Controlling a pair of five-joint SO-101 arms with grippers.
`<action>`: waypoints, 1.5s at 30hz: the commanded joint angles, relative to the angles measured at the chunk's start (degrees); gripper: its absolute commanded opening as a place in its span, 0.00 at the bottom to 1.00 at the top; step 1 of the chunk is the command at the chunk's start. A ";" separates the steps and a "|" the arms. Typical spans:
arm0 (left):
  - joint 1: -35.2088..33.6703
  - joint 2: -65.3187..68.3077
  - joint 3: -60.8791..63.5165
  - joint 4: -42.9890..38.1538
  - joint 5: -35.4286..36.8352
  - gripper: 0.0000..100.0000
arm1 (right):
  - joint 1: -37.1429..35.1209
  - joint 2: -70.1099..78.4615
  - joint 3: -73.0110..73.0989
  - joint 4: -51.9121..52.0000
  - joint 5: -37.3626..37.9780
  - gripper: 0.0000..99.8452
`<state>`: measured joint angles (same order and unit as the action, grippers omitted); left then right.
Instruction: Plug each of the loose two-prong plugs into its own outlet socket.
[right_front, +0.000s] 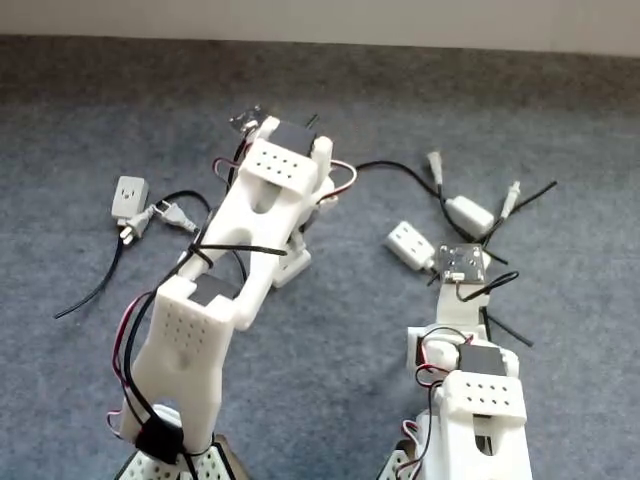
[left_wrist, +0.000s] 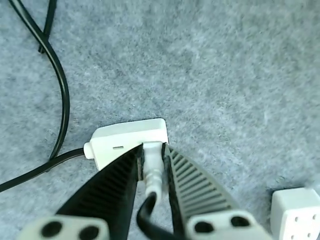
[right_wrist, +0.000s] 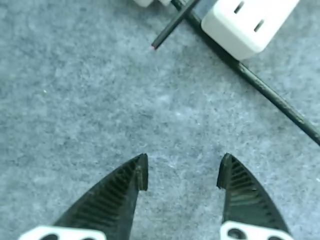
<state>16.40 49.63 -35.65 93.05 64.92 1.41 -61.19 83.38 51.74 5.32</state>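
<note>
My left gripper (left_wrist: 152, 152) is shut on a white two-prong plug (left_wrist: 153, 170), whose front end meets a white outlet socket (left_wrist: 127, 137) lying on the grey carpet. In the high view this socket (right_front: 290, 272) peeks out under the left arm (right_front: 250, 230). My right gripper (right_wrist: 182, 172) hangs open over bare carpet with nothing between its fingers. Beyond it lies a white socket block (right_wrist: 247, 22) with two slots facing up. Another white outlet (right_front: 128, 195) sits at the left with a white plug (right_front: 135, 228) beside it.
Black cables (left_wrist: 60, 100) curve across the carpet near the left gripper, and one (right_wrist: 270, 95) runs past the socket block. A white socket (right_front: 410, 243) and an adapter (right_front: 468, 212) with two white plugs lie ahead of the right arm (right_front: 480, 400). A further white block (left_wrist: 295, 210) lies nearby.
</note>
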 joint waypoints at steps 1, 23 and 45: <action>1.54 1.10 2.42 -3.69 -0.44 0.01 | 0.66 -0.84 -0.22 -0.84 -0.44 0.23; 4.18 0.66 2.15 -3.52 -3.25 0.04 | 0.66 -0.84 -0.22 -0.84 -0.44 0.23; 1.19 0.48 -10.42 8.18 -19.69 0.37 | 0.66 -0.84 -0.22 -0.84 -0.44 0.23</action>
<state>19.56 50.51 -43.30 100.97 50.51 1.41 -61.27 83.38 51.74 5.32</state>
